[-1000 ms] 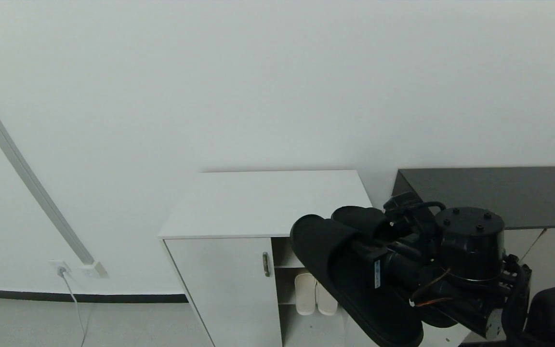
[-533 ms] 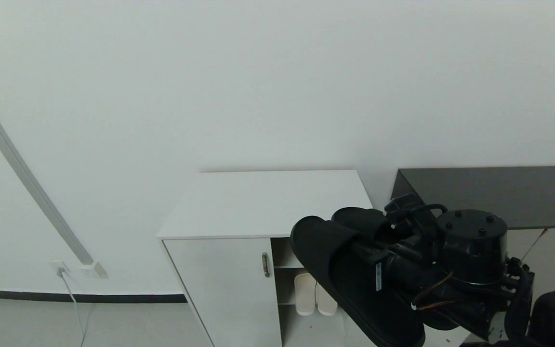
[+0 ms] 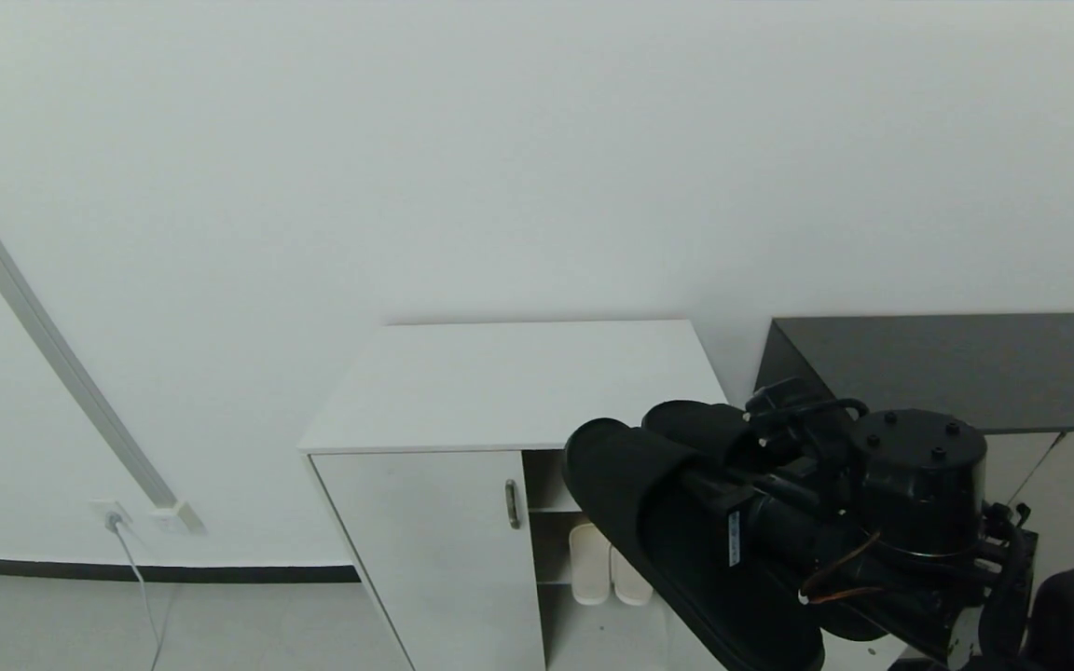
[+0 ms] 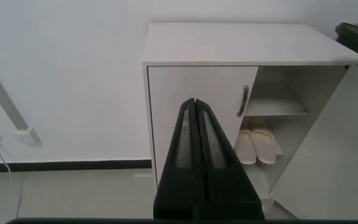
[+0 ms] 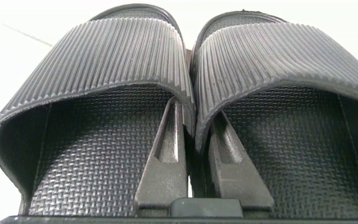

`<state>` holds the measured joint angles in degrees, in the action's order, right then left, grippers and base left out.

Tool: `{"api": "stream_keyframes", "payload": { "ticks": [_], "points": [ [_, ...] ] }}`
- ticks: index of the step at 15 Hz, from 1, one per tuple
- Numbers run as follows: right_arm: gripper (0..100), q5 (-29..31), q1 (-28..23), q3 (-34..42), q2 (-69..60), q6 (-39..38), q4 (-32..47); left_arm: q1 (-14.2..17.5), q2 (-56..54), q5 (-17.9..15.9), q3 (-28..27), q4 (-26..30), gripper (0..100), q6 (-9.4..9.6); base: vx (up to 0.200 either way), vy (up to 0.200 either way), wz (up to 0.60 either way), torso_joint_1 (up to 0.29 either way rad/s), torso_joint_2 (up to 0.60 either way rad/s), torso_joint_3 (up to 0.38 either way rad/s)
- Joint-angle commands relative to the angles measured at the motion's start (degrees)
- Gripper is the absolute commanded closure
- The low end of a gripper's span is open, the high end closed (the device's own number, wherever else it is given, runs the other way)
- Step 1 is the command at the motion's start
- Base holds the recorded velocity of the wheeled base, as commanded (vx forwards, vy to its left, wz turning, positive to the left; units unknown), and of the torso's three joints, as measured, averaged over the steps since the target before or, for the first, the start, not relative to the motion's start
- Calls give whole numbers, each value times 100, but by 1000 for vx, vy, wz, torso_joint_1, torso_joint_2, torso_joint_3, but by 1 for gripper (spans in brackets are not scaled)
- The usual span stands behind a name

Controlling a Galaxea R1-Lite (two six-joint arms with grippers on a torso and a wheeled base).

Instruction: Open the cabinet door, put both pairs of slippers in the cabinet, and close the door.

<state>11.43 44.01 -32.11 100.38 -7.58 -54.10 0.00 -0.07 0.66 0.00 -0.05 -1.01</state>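
The right gripper (image 5: 194, 155) is clamped on the pair of black slippers (image 3: 677, 522): one finger lies inside each slipper under its ribbed strap, and the two inner side walls are pinched together between the fingers; the pair is held in the air in front of the cabinet (image 3: 509, 382), level with its upper front edge in the head view and covering the right part of the opening. The left gripper (image 4: 195, 112) has its fingers pressed together with nothing between them and points toward the closed left door (image 3: 425, 550), beside the handle (image 3: 511, 504). The right door (image 4: 328, 155) is swung open; the white slippers (image 3: 600, 578) lie side by side on an inner shelf, toes to the back; the upper shelf (image 4: 272, 106) and the space below the white pair are free. Controlling relation: the opening lies ahead of the black pair, lower and toward the robot's left; the long axis of the pair runs in line with the gripper fingers, toes leading, so it appears already aimed into the cabinet; the right arm is the nearer arm to the opening. Judged step: insertion of the second pair; door closing not yet done.
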Motion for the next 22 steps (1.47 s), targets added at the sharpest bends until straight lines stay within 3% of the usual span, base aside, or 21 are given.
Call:
{"api": "stream_keyframes", "payload": {
  "ticks": [1,14,22],
  "points": [
    [100,-1,3,21,26,38,5,0,7,4,0,5,100,-4,0,0,0,-139,330,183],
    [100,-1,11,73,43,64,5,0,7,4,0,-4,100,-13,0,0,0,-159,363,199],
    [100,-1,11,126,52,73,-57,0,7,13,0,-4,100,-13,0,0,0,-221,534,311]
  ]
}}
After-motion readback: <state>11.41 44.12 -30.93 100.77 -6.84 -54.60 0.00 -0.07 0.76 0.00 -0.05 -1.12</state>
